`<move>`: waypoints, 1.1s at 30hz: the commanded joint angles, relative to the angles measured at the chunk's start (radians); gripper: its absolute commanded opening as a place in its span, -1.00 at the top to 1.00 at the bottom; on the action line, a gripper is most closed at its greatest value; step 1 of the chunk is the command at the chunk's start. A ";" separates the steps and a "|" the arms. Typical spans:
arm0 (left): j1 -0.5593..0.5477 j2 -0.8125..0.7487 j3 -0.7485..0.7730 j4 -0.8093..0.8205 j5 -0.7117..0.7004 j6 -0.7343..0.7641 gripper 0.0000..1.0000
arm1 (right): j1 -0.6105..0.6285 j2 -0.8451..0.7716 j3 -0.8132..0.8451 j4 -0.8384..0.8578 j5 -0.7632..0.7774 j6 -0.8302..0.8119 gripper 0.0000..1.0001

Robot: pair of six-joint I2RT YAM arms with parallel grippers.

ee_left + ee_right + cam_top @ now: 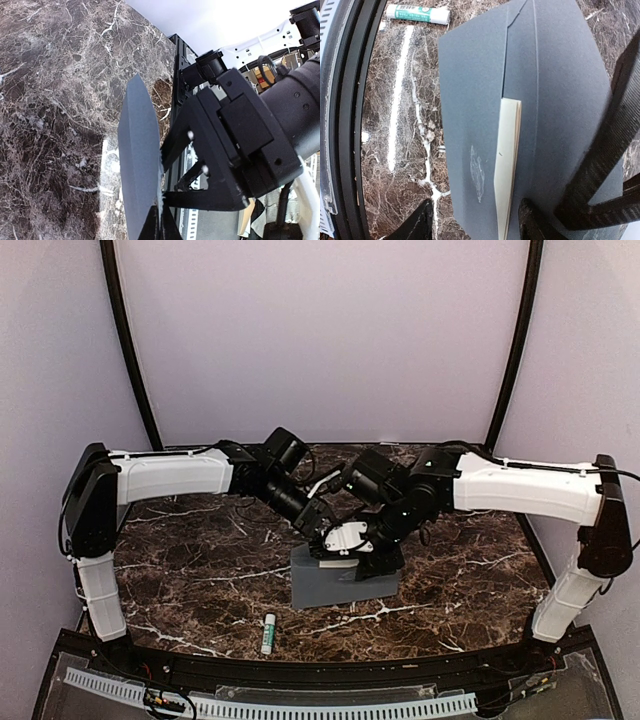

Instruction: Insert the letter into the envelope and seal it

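Observation:
The grey-blue envelope [345, 585] is held above the marble table [200, 560], below both wrists. In the right wrist view the envelope [555, 85] has the folded cream letter [507, 160] part-way in its pocket, one long edge still showing beside a pale emblem. My right gripper [476, 222] is open and straddles that letter edge without touching it. My left gripper [161, 227] is shut on the raised edge of the envelope [137, 165], which the left wrist view shows edge-on. In the right wrist view the left fingers [600, 165] cross the envelope's right side.
A white and green glue stick [268, 633] lies near the table's front edge, left of the envelope; the right wrist view also shows the glue stick [417, 14]. A black rail [320, 675] runs along the near edge. The right gripper's black body [235, 145] stands close beside the left fingers.

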 commanded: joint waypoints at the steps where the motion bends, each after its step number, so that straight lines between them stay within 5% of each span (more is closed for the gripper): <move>1: 0.012 -0.005 -0.003 0.035 0.082 -0.037 1.00 | 0.024 0.003 -0.009 0.048 0.027 -0.010 -0.14; 10: 0.032 -0.014 -0.011 0.080 0.137 -0.087 1.00 | 0.067 0.033 -0.024 0.071 0.078 -0.019 -0.49; 12: 0.039 -0.016 -0.016 0.086 0.137 -0.090 1.00 | 0.069 0.037 -0.025 0.072 0.077 -0.019 -0.93; 13: 0.038 -0.015 -0.017 0.087 0.136 -0.090 1.00 | 0.069 0.037 -0.023 0.074 0.090 -0.019 -0.97; 23: 0.042 -0.013 -0.022 0.085 0.108 -0.084 1.00 | 0.057 -0.050 0.010 0.044 0.142 -0.026 -0.97; 33: 0.056 0.013 -0.019 0.086 0.070 -0.077 1.00 | -0.073 -0.222 0.022 -0.026 -0.062 -0.011 -0.97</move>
